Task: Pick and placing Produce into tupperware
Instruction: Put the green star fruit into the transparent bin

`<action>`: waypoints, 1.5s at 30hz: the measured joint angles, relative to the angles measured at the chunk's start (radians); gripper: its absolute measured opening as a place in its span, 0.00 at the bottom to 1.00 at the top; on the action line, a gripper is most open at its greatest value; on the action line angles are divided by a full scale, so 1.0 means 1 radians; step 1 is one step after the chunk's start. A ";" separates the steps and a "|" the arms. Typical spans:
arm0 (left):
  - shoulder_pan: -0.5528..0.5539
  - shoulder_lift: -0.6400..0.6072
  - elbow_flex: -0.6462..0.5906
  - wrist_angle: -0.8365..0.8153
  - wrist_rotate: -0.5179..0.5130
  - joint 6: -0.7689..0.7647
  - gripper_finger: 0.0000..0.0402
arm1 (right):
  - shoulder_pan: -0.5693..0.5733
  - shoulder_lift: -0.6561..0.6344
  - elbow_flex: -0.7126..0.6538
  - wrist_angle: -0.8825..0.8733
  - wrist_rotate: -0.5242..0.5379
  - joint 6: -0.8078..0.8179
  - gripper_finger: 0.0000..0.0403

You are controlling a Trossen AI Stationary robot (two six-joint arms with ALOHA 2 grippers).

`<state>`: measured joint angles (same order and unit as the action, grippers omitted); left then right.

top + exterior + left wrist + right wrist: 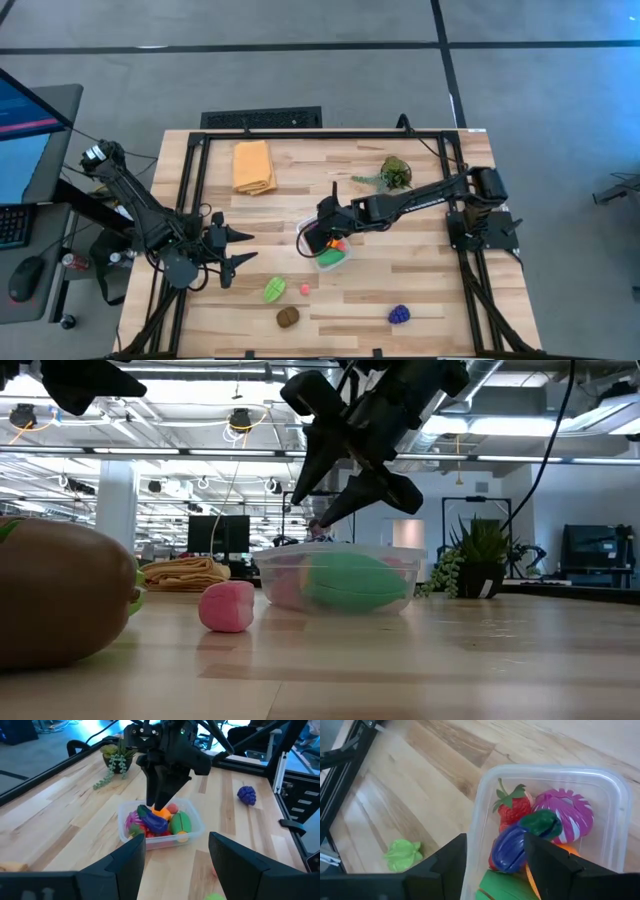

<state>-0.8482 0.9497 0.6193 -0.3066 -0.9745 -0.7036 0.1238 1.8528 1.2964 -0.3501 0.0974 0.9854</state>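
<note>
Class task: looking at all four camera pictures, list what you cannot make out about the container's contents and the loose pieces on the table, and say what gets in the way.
- High view: most of the tupperware is covered by the right tool.
- Low view: the brown piece is cut off by the edge.
- Right wrist view: the orange piece is mostly hidden behind the purple eggplant.
- High view: the pink piece is too small to identify.

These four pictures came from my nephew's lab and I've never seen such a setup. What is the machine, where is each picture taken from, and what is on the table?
It is a robot with two dark arms at a wooden table. One picture looks down from above, one looks level across the tabletop, and two come from cameras on the wrists. The right gripper hangs over a clear container of toy produce, open around a purple eggplant lying on the pile. The left gripper waits open beside it, empty. Loose on the table lie a green piece, a pink one, a brown one and purple grapes, plus a folded cloth and a small plant.
</note>
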 joint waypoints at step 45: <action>0.001 0.217 0.000 0.061 0.332 -0.563 0.52 | 0.687 -0.324 -0.109 -0.805 0.470 0.164 0.58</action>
<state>-0.8474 1.1671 0.6189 -0.2452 -0.6426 -1.2668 0.8108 1.5285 1.1879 -1.1551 0.5672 1.1492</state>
